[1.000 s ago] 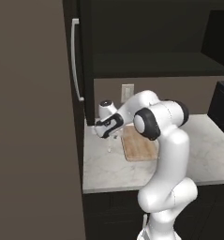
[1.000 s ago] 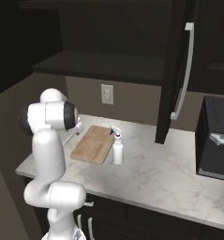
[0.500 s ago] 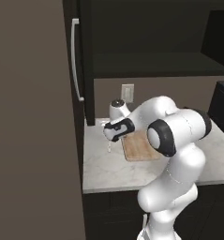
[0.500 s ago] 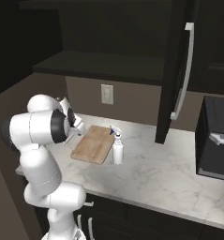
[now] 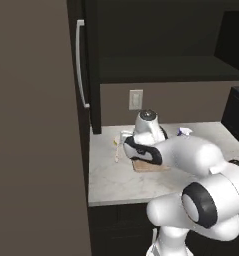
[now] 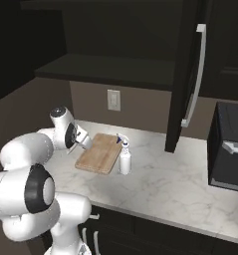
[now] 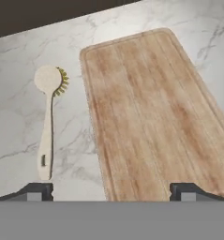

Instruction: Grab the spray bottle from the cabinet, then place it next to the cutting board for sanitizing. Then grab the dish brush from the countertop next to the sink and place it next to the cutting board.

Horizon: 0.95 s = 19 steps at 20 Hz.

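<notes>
While fingers (image 7: 111, 192) hang spread, dish brush (image 7: 48, 119) lies beside cutting board (image 7: 151, 112).

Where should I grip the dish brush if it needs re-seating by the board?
Grip the dish brush mid-handle, coming straight down from above. It lies flat on the countertop, parallel to the cutting board with a bare gap between. The handle is thin and straight, so close the gripper fingers across its width, clear of the round bristled head.
</notes>
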### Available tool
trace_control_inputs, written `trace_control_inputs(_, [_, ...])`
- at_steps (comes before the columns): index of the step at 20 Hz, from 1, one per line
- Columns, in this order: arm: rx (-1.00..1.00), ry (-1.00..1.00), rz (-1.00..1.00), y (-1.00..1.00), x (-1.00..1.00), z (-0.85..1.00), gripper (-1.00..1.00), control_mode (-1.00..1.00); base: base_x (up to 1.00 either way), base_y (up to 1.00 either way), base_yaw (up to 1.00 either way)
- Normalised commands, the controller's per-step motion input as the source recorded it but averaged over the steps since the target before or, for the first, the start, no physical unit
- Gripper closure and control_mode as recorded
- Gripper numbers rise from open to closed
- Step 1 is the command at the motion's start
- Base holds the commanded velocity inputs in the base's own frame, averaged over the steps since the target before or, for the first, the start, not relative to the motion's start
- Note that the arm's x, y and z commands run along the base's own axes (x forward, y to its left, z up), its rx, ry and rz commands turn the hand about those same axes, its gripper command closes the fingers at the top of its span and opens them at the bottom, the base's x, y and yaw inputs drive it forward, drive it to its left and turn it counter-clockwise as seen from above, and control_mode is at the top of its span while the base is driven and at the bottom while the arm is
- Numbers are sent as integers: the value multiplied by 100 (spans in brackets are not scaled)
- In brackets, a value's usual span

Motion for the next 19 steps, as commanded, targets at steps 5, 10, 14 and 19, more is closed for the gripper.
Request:
trace_control_inputs(5, [0, 1, 0, -8, -83, 98, -100, -100, 0, 0, 0])
trace_control_inputs(10, [0, 4, 0, -25, -95, 100, -100, -100, 0, 0, 0])
trace_control_inputs(14, [0, 2, 0, -28, -100, 98, -100, -100, 0, 0, 0])
trace_control_inputs(19, [0, 4, 0, -21, -95, 100, -100, -100, 0, 0, 0])
